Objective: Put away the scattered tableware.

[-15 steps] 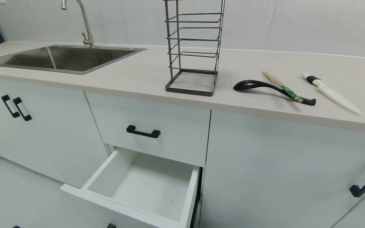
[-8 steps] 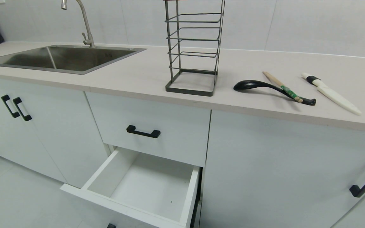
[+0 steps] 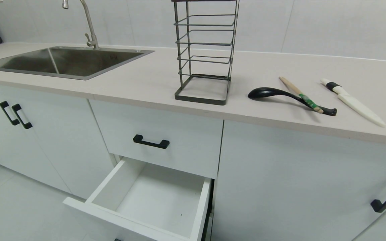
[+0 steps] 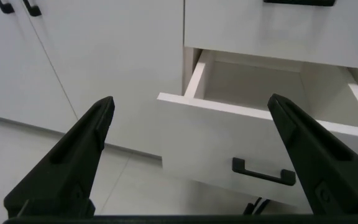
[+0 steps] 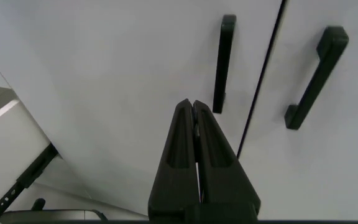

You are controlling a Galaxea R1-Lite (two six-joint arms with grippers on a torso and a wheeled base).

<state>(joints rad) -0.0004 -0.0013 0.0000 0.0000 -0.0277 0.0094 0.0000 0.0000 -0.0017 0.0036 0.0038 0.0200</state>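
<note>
Three utensils are lying on the countertop [image 3: 139, 77], all off to the right of the tall wire rack [image 3: 203, 57]. The black ladle [image 3: 288, 95] has its bowl toward the rack. The wooden chopsticks [image 3: 299, 94] lie across the ladle's handle near its far end. The white knife [image 3: 355, 105] sits a bit further right, apart from both. Way over on the left are the sink [image 3: 79, 62] and its faucet [image 3: 89, 23].

Under the counter, the upper drawer [image 3: 179, 134] is closed and the lower drawer [image 3: 129, 219] is pulled out, just below the rack's spot.

Down low, the left gripper [image 4: 191, 106] has its jaws spread really wide with nothing between them, and it's facing the pulled-out lower drawer's front and black handle [image 4: 263, 174]. The right gripper [image 5: 193, 106] has its fingers pressed flat together, not holding anything, right in front of the white cabinet doors [image 5: 104, 74] with their two black door handles [image 5: 225, 62].
</note>
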